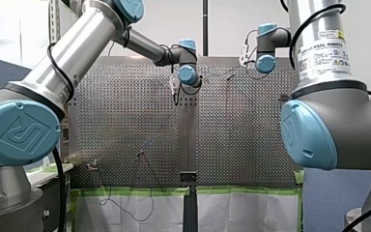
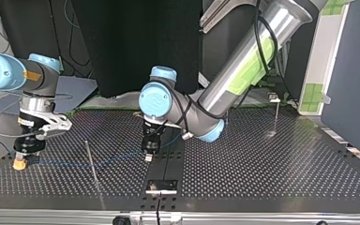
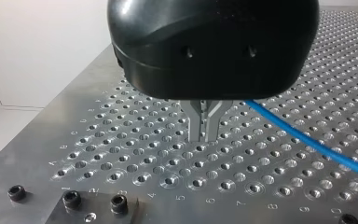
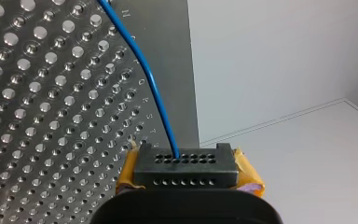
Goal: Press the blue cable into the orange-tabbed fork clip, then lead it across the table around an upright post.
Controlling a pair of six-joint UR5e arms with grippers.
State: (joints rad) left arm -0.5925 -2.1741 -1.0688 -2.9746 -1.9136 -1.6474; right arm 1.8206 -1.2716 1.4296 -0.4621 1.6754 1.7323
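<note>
Blue cable (image 4: pixel 154 95) is held clenched in the right gripper (image 4: pixel 186 163). It is seen to vanish between the yellow pads (image 4: pixel 249 176), and from there it is stretched out ahead of the gripper over the table (image 4: pixel 37 107).

In the top view this gripper is found at the lower left of the frame. From it the cable is laid low over the holes toward the frame's middle, with its long axis nearly level from left to right. The left gripper (image 3: pixel 206 133) is found at the middle of that frame, where the cable's visible run goes on past it. Its metal fingers (image 3: pixel 196 123) are closed together, with nothing seen between them. The cable is passed just beside and beyond them, and whether it is touched cannot be told.

A thin post (image 2: pixel 90 159) is placed between the two grippers and is crossed by the cable's line, but on which side cannot be told. A second post (image 2: pixel 276 117) is seen well apart, at the right of the frame. No orange-tabbed clip can be made out with certainty.

The coming move is judged to turn on one relation: the cable lies mostly leftward in the frame from the left gripper, which is nearer the middle, while its end is governed by the right gripper.
</note>
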